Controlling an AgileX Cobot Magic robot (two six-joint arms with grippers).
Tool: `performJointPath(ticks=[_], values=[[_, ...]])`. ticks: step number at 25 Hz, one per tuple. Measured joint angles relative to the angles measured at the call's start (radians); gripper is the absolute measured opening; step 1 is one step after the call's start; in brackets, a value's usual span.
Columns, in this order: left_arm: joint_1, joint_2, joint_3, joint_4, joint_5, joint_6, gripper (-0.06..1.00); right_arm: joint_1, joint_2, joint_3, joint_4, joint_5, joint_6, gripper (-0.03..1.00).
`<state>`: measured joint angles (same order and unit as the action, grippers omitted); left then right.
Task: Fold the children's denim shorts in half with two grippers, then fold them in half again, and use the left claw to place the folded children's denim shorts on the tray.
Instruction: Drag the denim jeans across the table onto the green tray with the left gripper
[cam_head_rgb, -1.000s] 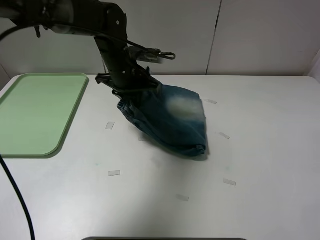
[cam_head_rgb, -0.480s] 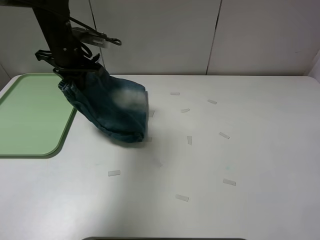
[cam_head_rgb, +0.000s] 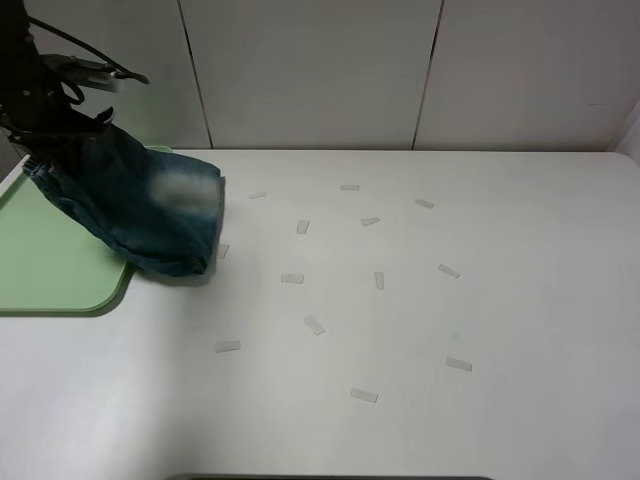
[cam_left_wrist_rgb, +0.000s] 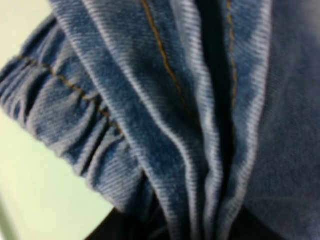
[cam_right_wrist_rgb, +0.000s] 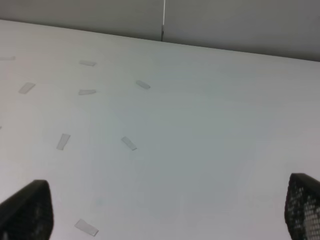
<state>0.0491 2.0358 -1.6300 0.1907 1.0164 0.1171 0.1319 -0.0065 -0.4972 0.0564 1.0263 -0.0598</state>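
Note:
The folded children's denim shorts hang in a dark blue bundle with a pale bleached patch, over the right edge of the pale green tray at the far left. My left claw is shut on their upper end and holds them up. The left wrist view is filled with the shorts' denim folds and gathered waistband over the green tray. My right gripper is open and empty over bare table; only its two black fingertips show. It is out of the exterior view.
Several small clear tape strips lie scattered over the white table. A pale panelled wall stands behind the table's back edge.
My left claw has carried the shorts leftward from the table's middle to the tray's right edge. The tape strips under them are now uncovered.

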Motion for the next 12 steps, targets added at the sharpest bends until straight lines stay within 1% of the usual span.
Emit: performJointPath(ticks=[6,12], values=[[0.113,0.0,0.0,0.028,-0.029,0.009,0.23,0.0,0.0,0.0,0.0,0.0,0.0,0.7],[0.186,0.0,0.0,0.033,-0.082,0.088,0.23,0.0,0.0,0.0,0.0,0.0,0.0,0.7]])
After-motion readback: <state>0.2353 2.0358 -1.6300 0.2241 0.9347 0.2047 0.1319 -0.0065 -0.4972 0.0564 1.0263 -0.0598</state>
